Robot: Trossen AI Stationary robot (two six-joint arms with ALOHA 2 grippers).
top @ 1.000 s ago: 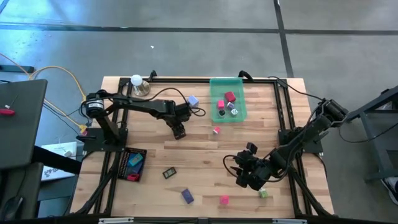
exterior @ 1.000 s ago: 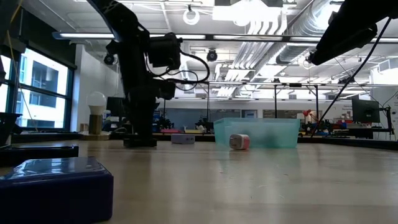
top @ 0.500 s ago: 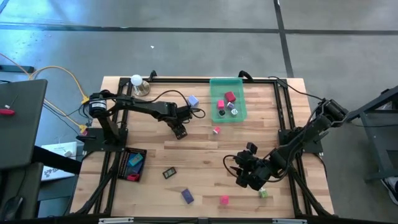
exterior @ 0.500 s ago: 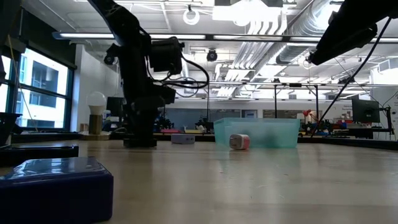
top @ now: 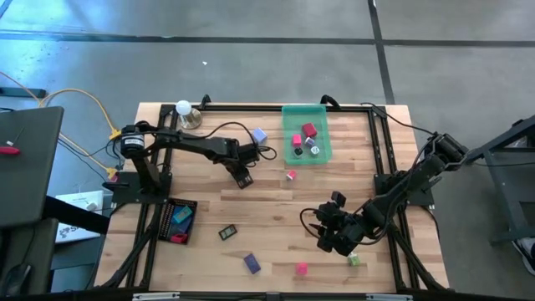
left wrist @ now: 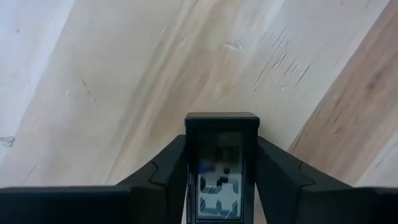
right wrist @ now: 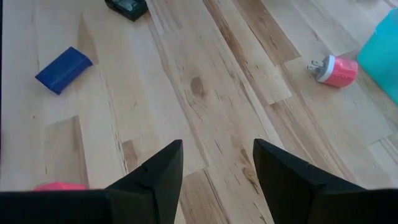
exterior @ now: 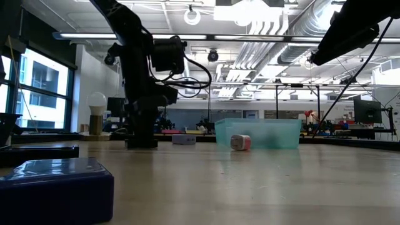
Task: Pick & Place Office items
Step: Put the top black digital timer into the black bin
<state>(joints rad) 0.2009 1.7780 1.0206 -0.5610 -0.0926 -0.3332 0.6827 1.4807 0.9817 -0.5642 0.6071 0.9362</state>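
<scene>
High view: the left claw (top: 242,178) is down on the wood table (top: 276,209). The right claw (top: 328,238) hangs low near the opposite front corner. Six loose office items lie on bare wood. A lilac block (top: 259,135) sits just beyond the left claw and a pink piece (top: 291,176) lies beside it, toward the right arm. A black flat piece (top: 226,232) and a blue block (top: 252,264) lie in front of the left claw, nearer the front edge. A pink block (top: 301,268) and a green block (top: 354,261) flank the right claw. The green tray (top: 288,117) holds at least three more. The black tray (top: 167,205) holds a teal one.

Low view: the left claw (exterior: 142,140) touches the tabletop. The lilac block (exterior: 184,140), a pink-and-white piece (exterior: 240,142) and the green tray (exterior: 281,128) stand off to its side. What it grips is hidden here.

Left wrist view: only here does the catch show. The left claw (left wrist: 222,149) is narrow, its fingers (left wrist: 171,165) pressed on both sides of a black screen piece (left wrist: 222,180). The blocky marks on the screen cannot be read.

Right wrist view: the right claw (right wrist: 217,146) stands part open and holds nothing. A blue flat piece (right wrist: 63,70), a black piece (right wrist: 127,7) and a pink plug-like piece (right wrist: 336,70) lie ahead of it.
</scene>
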